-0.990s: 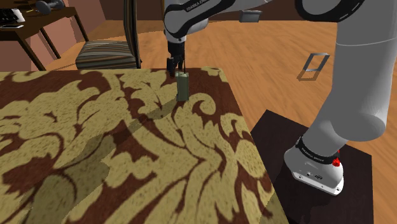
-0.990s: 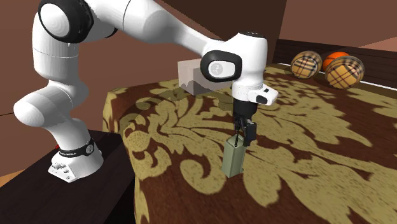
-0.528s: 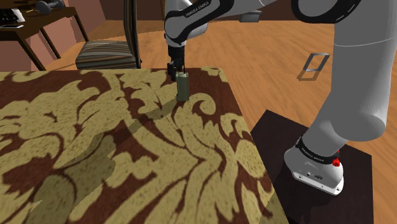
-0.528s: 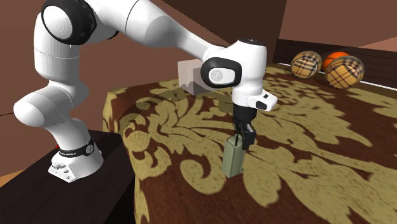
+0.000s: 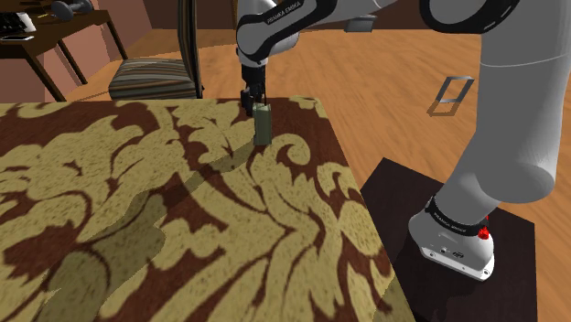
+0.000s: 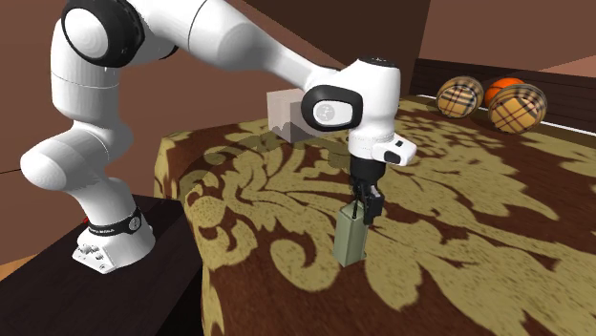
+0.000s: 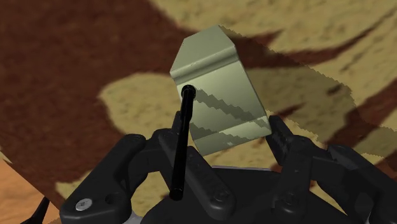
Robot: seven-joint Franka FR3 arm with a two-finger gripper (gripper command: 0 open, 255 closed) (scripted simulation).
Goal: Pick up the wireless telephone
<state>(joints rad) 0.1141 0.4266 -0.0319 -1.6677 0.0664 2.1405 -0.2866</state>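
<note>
The brown-and-gold patterned table [image 5: 137,210] carried everything. My white arm [image 6: 239,48] was cut off by the shoulder view's top edge. 3 balls [image 6: 459,95] sat at the table's far edge in the second exterior view, the orange 1 half hidden behind 2 plaid ones. The olive telephone [image 6: 348,239] stood upright near the table's corner at the shoulder view's upper right, with its long axis vertical and its antenna [image 7: 181,146] pointing up. My gripper [image 6: 364,206] was open at its top end, with that end in plain sight in the wrist view.
</note>
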